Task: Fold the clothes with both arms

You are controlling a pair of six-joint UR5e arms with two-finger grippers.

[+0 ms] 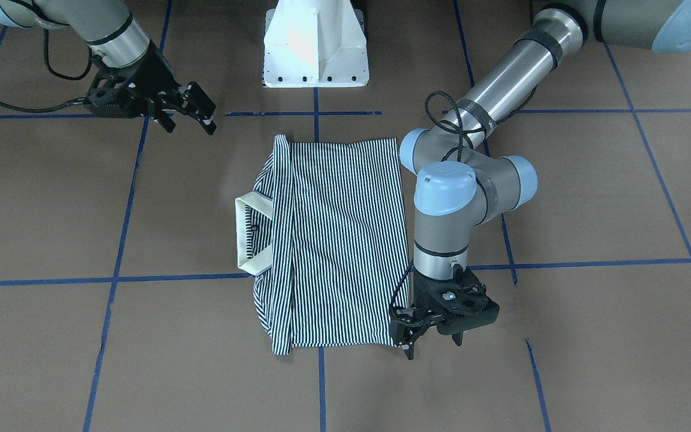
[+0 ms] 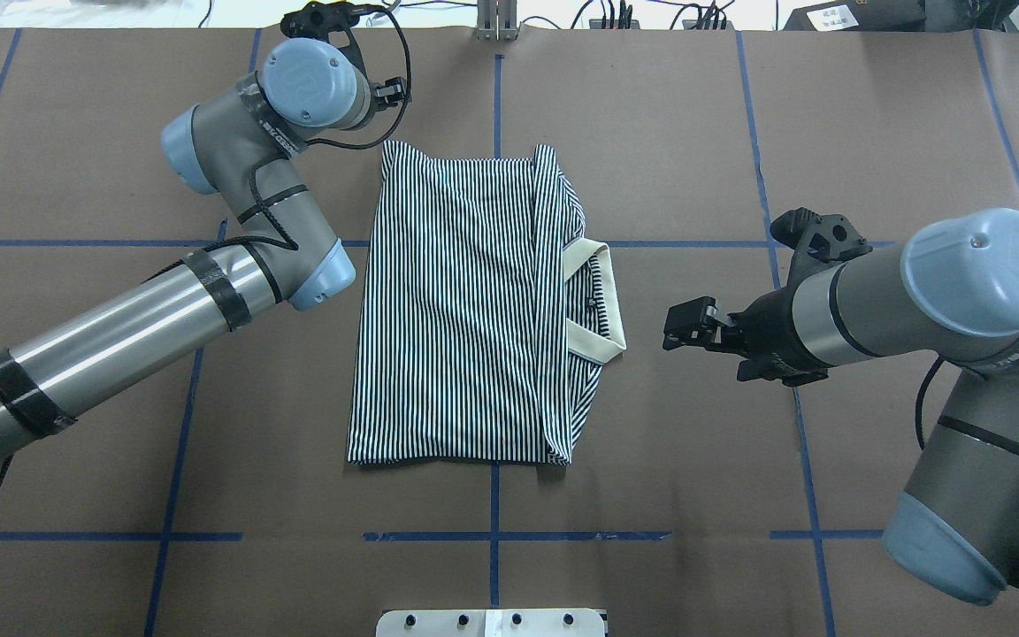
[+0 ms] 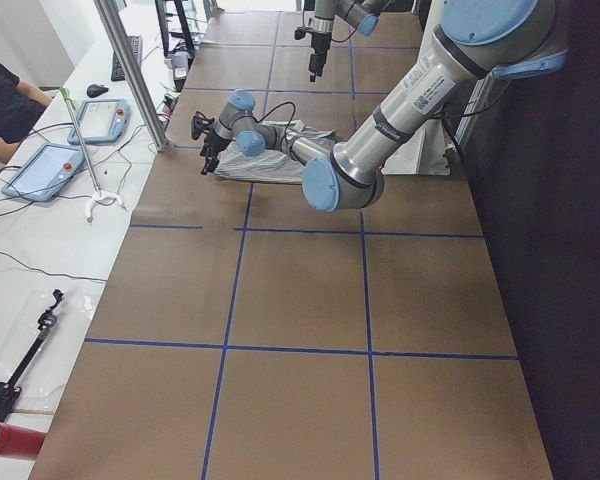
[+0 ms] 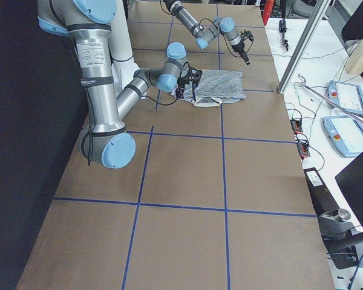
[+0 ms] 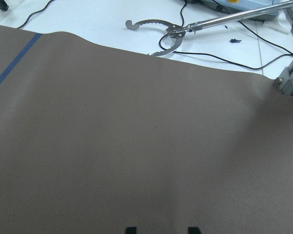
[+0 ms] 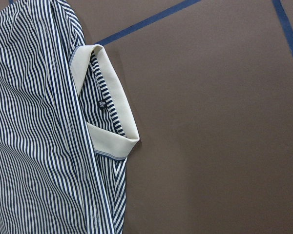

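Observation:
The striped polo shirt (image 1: pixel 339 240) (image 2: pixel 465 310) lies folded into a tall rectangle at the table's middle, sleeves tucked in. Its cream collar (image 1: pixel 241 234) (image 2: pixel 613 301) (image 6: pixel 115 102) sticks out on the side facing my right arm. My left gripper (image 1: pixel 433 343) hangs open just off the hem corner on the operators' side, holding nothing. The left wrist view shows bare brown table beyond its fingertips (image 5: pixel 131 229). My right gripper (image 1: pixel 192 123) (image 2: pixel 670 329) is open and empty, hovering a short way from the collar.
The white pedestal base (image 1: pixel 315 48) (image 2: pixel 492 622) stands at the robot's edge. Blue tape lines (image 2: pixel 496 535) cross the brown table cover. Beyond the far edge lie a metal hook tool (image 5: pixel 151 29), tablets (image 3: pixel 50 170) and cables; a person's arm (image 3: pixel 0 100) shows there.

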